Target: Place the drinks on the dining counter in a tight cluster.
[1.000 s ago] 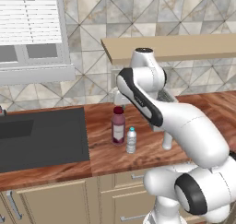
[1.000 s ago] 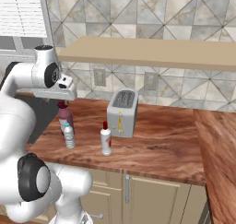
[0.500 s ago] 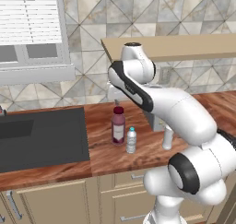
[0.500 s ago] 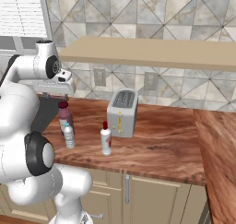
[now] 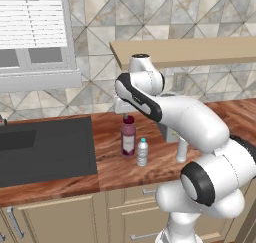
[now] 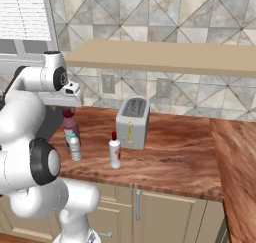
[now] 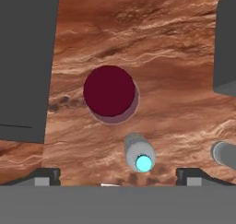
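Hand view looks straight down on the purple bottle [image 7: 109, 91], its maroon cap near the centre, with the small clear bottle [image 7: 139, 154] close by at 5 o'clock and the grey edge of the white bottle [image 7: 224, 154] well off at 4 o'clock. All three stand upright on the wooden counter [image 7: 152, 43], between the dark sink [image 7: 25, 61] at 9 o'clock and the toaster [image 7: 227, 43] at 2 o'clock. The gripper [image 7: 117, 176] is held above them with its fingers spread wide and nothing between them. The purple bottle appears to be the one under the hand, so it is judged the one to be moved next. A good grasp would be made by centring the hand over its maroon cap, descending vertically, and closing on the body below the neck. It should be set down on the dining counter without any neighbour being knocked.
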Available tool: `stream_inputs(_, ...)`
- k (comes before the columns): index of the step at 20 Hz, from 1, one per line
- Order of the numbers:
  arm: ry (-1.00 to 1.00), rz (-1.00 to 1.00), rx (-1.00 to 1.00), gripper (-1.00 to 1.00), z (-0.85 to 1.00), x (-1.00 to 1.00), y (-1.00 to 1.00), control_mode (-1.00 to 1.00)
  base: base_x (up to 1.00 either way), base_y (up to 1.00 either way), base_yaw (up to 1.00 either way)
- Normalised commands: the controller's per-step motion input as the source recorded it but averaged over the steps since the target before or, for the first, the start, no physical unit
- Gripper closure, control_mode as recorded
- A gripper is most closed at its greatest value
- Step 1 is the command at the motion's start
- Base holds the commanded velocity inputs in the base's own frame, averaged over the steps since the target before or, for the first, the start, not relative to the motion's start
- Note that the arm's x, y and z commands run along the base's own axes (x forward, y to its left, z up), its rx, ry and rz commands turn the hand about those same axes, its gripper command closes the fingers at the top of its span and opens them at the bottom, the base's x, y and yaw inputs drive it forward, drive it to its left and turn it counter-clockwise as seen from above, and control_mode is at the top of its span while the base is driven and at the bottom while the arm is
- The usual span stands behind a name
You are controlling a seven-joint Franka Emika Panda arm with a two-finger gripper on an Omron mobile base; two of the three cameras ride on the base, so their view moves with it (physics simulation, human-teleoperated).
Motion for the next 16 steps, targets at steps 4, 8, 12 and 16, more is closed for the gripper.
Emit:
stream_inputs(4,0.00,0.00,0.00,-1.00,-0.21,0.29,0.07,-1.00,0.00,0.00,0.00)
stream_inputs(8,0.00,0.00,0.00,-1.00,-0.13,0.33,0.09,-1.00,0.00,0.00,0.00)
stream_inputs(12,0.00,0.00,0.00,-1.00,-0.02,0.31,0.04,-1.00,0.00,0.00,0.00)
stream_inputs(16,0.00,0.00,0.00,-1.00,0.00,0.05,0.00,-1.00,0.00,0.00,0.00)
